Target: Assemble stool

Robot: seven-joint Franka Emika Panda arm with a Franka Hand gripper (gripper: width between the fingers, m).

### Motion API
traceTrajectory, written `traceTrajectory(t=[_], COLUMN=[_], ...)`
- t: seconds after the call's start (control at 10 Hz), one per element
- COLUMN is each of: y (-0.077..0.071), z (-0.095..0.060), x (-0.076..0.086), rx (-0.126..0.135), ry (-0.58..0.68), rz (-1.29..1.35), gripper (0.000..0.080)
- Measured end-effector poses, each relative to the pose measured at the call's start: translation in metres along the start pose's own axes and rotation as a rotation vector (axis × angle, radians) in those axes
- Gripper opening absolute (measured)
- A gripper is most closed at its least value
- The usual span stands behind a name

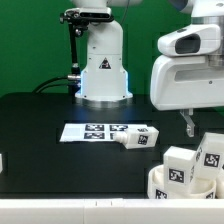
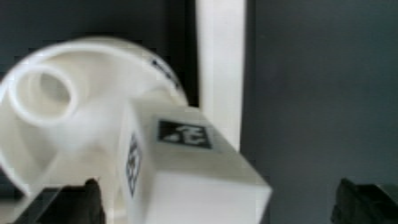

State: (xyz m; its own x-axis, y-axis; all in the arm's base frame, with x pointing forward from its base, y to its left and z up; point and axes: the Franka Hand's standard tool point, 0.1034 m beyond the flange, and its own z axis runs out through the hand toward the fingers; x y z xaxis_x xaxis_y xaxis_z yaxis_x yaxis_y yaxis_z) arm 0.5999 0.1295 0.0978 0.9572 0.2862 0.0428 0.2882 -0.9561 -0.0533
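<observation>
While the gripper [image 1: 189, 124] hangs above the stool parts, its two fingers stand wide apart and clamp nothing.

Wrist view: the gripper [image 2: 222, 205] straddles a square white leg [image 2: 183, 165]. One dark finger [image 2: 75, 205] sits just beside one face of the leg. The other finger [image 2: 372, 200] stands clear of the opposite face, with a dark gap between. Contact between the nearer finger and the leg cannot be confirmed. The leg carries a black-and-white tag on one side face and another on a second side face. Directly beyond the leg, farther from the fingers, is the round white seat [image 2: 80, 95], with a round recess showing in it. Leg and seat overlap in this view; whether they are joined cannot be told.

Exterior view: the seat [image 1: 160, 186] lies below the gripper. Two tagged legs stand up on or in it, one [image 1: 178, 166] just under the fingers, the other [image 1: 212, 152] beside them toward the exterior view's left. A third leg [image 1: 136, 138] lies on its side well apart from the gripper, toward the exterior view's left. It touches the end of the marker board [image 1: 90, 131] on the black table [image 1: 35, 120]. The white robot base [image 1: 102, 68] stands behind the board, far from the gripper.
</observation>
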Motion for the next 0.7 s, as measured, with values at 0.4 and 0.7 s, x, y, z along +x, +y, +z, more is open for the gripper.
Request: traceTrajectory(t=[0.4, 0.7], y=[0.0, 0.0], z=[0.006, 0.019], x=[-0.001, -0.003], rx=[-0.064, -0.078], ry=[-0.025, -0.045], rz=[-0.543, -0.721], gripper=[0.0649, 0.0649])
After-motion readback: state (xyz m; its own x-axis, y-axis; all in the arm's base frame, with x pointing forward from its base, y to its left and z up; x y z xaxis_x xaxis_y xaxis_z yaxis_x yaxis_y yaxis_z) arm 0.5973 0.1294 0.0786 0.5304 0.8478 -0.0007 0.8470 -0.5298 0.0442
